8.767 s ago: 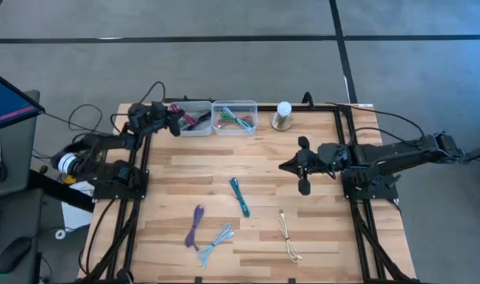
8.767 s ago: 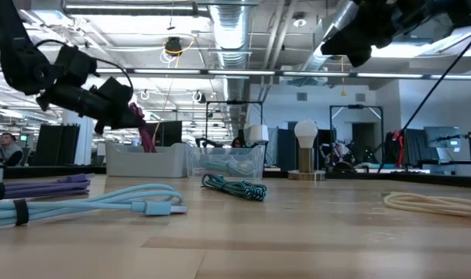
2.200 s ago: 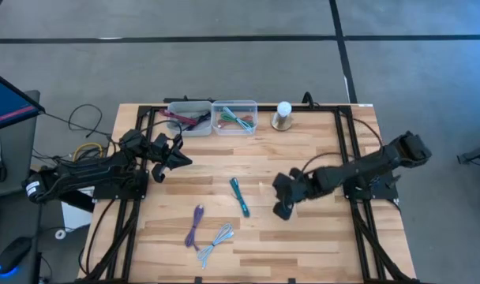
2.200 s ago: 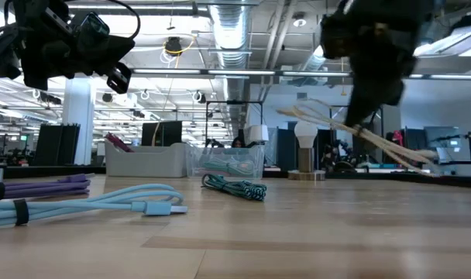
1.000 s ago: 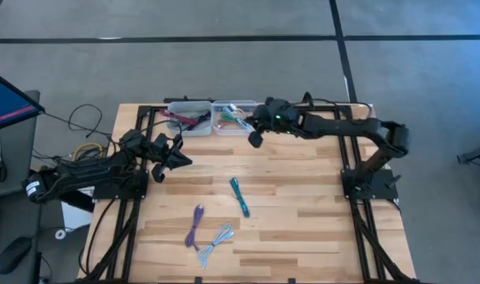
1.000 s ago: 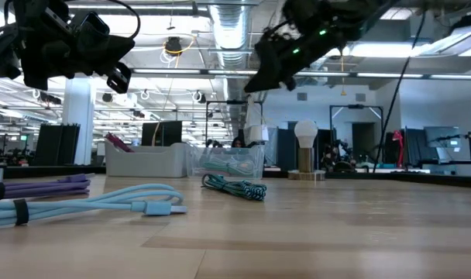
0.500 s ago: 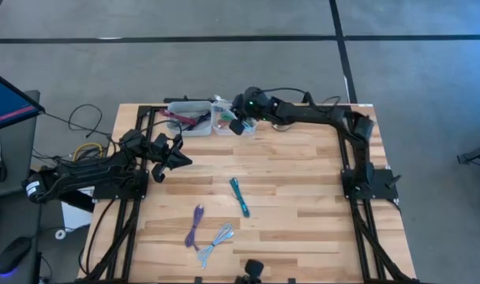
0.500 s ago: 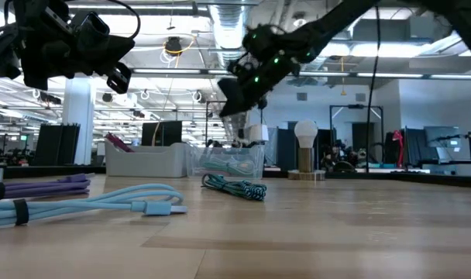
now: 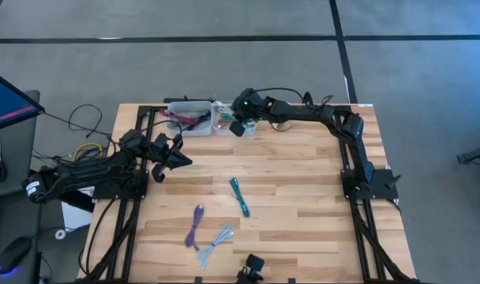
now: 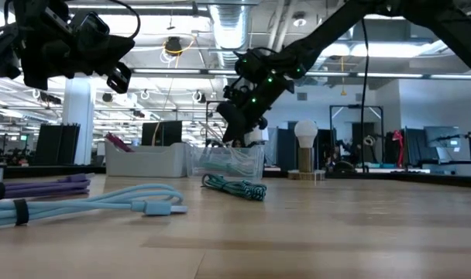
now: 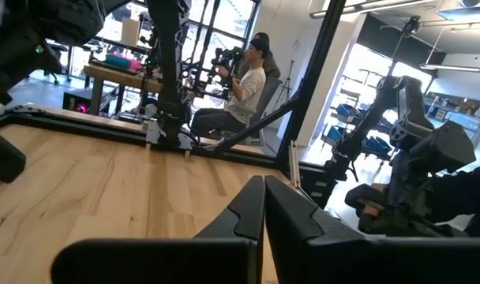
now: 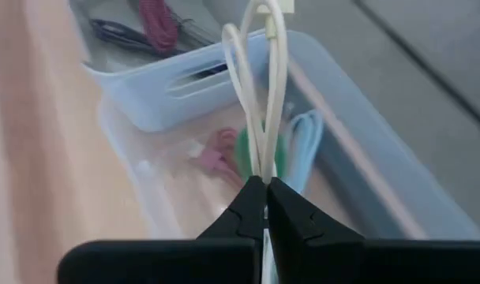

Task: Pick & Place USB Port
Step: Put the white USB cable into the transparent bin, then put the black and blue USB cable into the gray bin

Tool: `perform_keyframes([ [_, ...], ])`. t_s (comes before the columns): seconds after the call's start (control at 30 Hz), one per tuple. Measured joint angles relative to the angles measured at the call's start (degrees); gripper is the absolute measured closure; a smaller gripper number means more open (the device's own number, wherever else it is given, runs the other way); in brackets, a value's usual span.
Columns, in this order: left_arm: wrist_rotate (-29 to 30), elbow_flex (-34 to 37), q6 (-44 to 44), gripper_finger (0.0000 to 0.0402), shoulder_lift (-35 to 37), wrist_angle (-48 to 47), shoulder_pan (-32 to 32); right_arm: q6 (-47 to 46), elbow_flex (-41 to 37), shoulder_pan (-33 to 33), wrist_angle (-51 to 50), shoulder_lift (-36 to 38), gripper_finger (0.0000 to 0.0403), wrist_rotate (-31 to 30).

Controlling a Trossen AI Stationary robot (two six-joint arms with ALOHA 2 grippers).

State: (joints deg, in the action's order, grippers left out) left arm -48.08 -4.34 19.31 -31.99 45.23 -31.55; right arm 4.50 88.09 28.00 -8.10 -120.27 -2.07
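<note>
My right gripper (image 12: 265, 185) is shut on a cream USB cable (image 12: 264, 87) and hovers over the clear bin (image 12: 366, 181) at the table's far edge (image 9: 234, 130), slanting down. Green, pink and pale blue cables lie in that bin. Beside it stands a white bin (image 12: 185, 79) holding dark and magenta cables. My left gripper (image 9: 181, 160) waits shut above the table's left side, with nothing between its fingers (image 11: 264, 197). My right gripper pinches the cream cable's looped strands (image 12: 260, 170) between its two fingers. The fingers slant down from the table's right, along the loops. The loops and a connector (image 12: 283, 6) stick out past the fingertips, clear of the table, above the clear bin.
On the wood lie a teal cable (image 9: 239, 196), a purple cable (image 9: 196, 225) and a light blue cable (image 9: 216, 243). A small lamp (image 10: 306, 147) stands right of the bins. A dark device (image 9: 249, 268) sits at the near edge.
My right gripper has carried the cream cable toward the table's left, sunk and tipped further down, ending over the clear bin. It has closed on the cable.
</note>
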Motion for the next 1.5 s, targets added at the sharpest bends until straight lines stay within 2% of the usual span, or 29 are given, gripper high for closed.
perform_keyframes([
  [0.17, 0.0, 0.0, 0.0, 0.039, 0.0, 0.0, -0.01, -4.01, -0.02, 0.94, -0.73, 0.0, 0.0403, 5.03],
  [0.4, 0.0, 0.0, 0.0, 0.039, -0.02, 0.0, 0.0, -4.56, -0.04, 1.46, -0.53, 0.0, 0.0399, 5.27],
  [0.73, 0.0, 0.0, 0.0, 0.039, -0.02, 0.0, 0.0, -4.56, 1.21, 1.32, -1.01, -0.02, 0.0348, 5.27],
  [0.9, 0.0, 0.0, 0.01, 0.039, -0.01, 0.0, -0.02, -4.51, 4.85, 0.73, -4.55, -0.02, 0.0334, 5.27],
  [1.23, 0.0, 0.0, 0.01, 0.039, 0.0, 0.0, -0.01, -4.18, 17.07, -1.37, -15.04, -0.02, 0.0332, 5.43],
  [1.5, -0.01, 0.0, 0.02, 0.039, 0.0, 0.0, 0.0, -4.3, 19.12, -2.22, -16.92, 0.0, 0.0333, 13.52],
])
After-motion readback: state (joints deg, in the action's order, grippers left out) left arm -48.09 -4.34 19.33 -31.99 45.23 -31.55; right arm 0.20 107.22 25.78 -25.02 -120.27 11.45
